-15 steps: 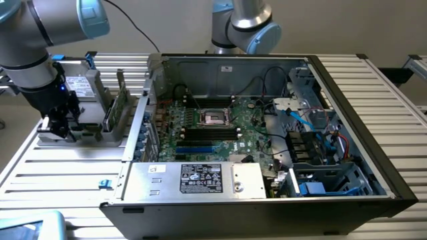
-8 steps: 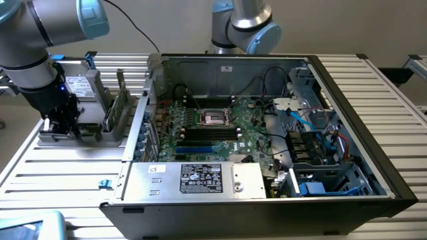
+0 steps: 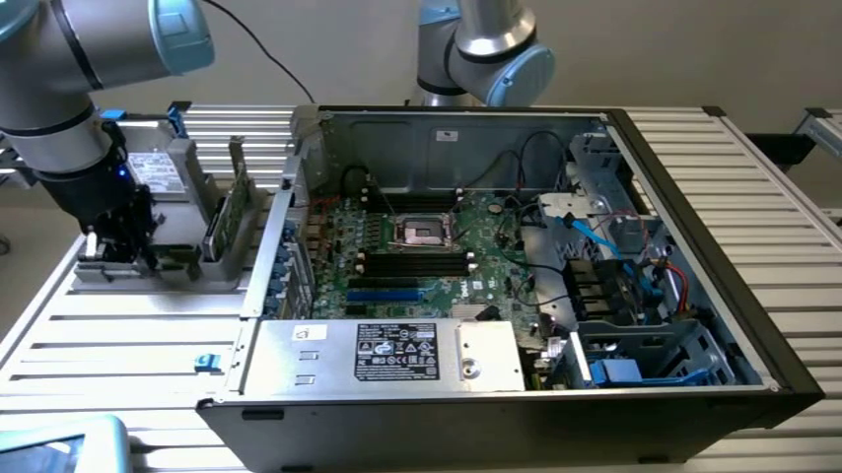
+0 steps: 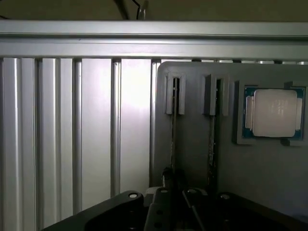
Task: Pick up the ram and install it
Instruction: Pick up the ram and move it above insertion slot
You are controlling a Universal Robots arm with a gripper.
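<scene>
Tool (image 3: 125, 246) is low over the grey holder (image 4: 192, 149) on the counter (image 3: 118, 330), beside the open computer case (image 3: 736, 296). The ram (image 4: 174, 132) stands on edge in its holder slot, right at the tool. Whether it's clamped, I can't tell.

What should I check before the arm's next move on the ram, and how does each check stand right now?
1. Gripper lined up with the ram: ok, the wrist view shows it in line with that edge-on strip.
2. Grip on the ram: cannot tell.
3. Ram seated in the grey holder: ok, not lifted.
4. Second strip apart from the gripper: ok.
5. Black motherboard slots free: ok, they look empty.
6. Case open above the slots: ok.
</scene>
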